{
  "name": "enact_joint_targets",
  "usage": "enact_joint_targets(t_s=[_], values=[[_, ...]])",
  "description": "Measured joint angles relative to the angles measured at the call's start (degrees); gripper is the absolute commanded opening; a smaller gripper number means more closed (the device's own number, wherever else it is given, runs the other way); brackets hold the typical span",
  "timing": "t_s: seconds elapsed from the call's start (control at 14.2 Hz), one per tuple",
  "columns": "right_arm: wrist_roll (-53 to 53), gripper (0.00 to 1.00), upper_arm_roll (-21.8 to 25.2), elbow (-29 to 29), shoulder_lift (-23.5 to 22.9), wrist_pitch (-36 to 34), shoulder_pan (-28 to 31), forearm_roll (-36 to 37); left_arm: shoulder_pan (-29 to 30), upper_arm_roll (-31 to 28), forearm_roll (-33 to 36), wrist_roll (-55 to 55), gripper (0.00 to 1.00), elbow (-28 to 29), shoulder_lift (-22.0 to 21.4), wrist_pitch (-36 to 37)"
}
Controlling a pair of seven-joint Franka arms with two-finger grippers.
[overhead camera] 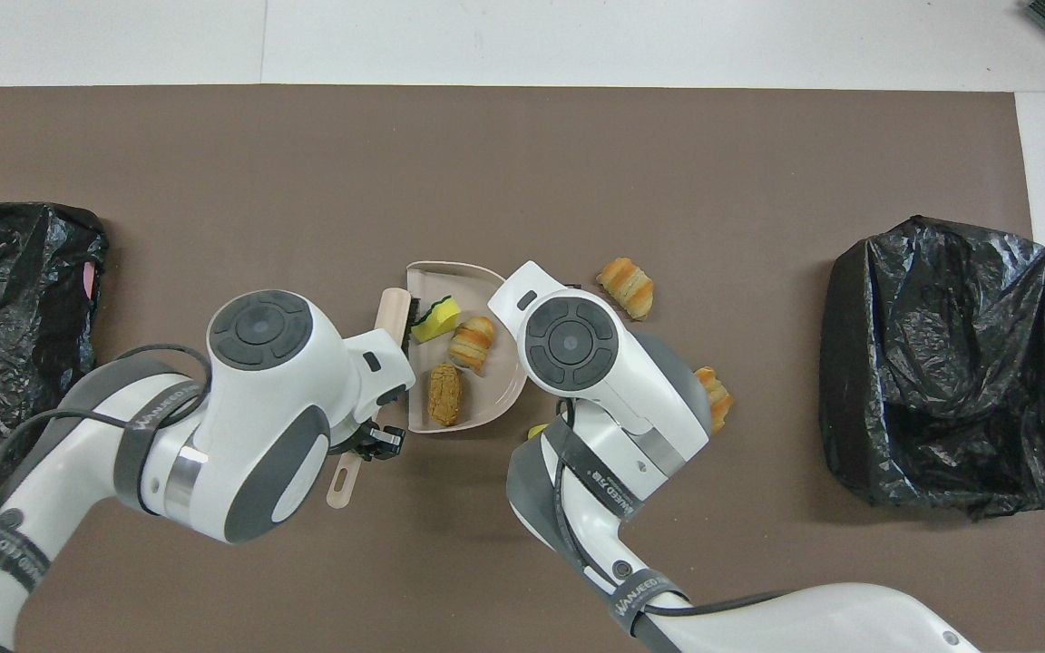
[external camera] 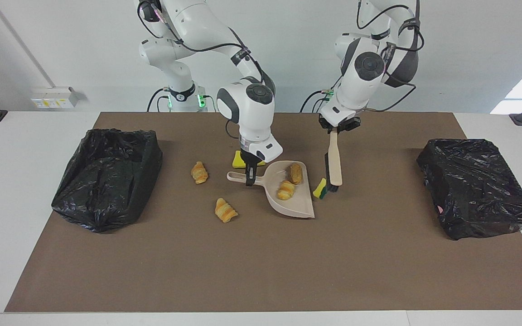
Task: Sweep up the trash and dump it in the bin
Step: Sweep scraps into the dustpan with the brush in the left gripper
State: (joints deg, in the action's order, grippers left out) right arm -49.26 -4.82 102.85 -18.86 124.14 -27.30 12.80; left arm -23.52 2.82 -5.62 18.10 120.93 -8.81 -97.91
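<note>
The right gripper [external camera: 250,177] is clamped shut on the handle of the beige dustpan [external camera: 301,208], which rests on the brown mat [external camera: 261,271] covering the bench [external camera: 25,253]. In the pan just beside that gripper, toward the left arm's end, lie two bits of trash: a tan bread lump [external camera: 295,173] and an orange-striped pastry [external camera: 285,190]. The left gripper [external camera: 336,129] is raised above the mat and closed on the handle of the brush [external camera: 334,160], which is held nearly level, reaching away from the robots with the bristles toward the pan. A yellow sponge wedge with a green face [external camera: 320,188] is against those bristles at the pan's open edge; from above it looks to be over the pan [overhead camera: 434,315], but from across the bench it sits just outside the rim, so I can't tell which. Another yellow sponge [external camera: 238,159] lies right by the right gripper, partly hidden by it and closer to the robots. Two more striped pastries sit on the mat toward the right arm's end from that gripper, one [external camera: 199,172] beside the handle, the other [external camera: 225,210] farther from the robots. A black-bagged bin [external camera: 107,176] stands well apart at the right arm's end, and a second one [external camera: 476,185] at the left arm's end.
</note>
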Motion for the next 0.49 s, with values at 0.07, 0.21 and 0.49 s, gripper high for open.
enact_joint_targets(t_s=[0.07,0.21,0.49], values=[[-0.8,0.0,0.0,-0.4,0.6,-1.0,0.5,-0.8,-0.2,0.3,0.0,2.5,0.0,0.3,-0.9,0.5],[-3.3,0.0,0.1,-0.6,2.1,-2.7,1.8,-2.6,-0.6,0.9,-0.1,4.9,0.0,1.0,-1.4,0.3],[-4.8,0.0,0.0,-0.6,3.0,-3.6,2.5,-3.5,0.3,0.3,-0.1,5.8,0.0,2.7,-1.3,-2.6]])
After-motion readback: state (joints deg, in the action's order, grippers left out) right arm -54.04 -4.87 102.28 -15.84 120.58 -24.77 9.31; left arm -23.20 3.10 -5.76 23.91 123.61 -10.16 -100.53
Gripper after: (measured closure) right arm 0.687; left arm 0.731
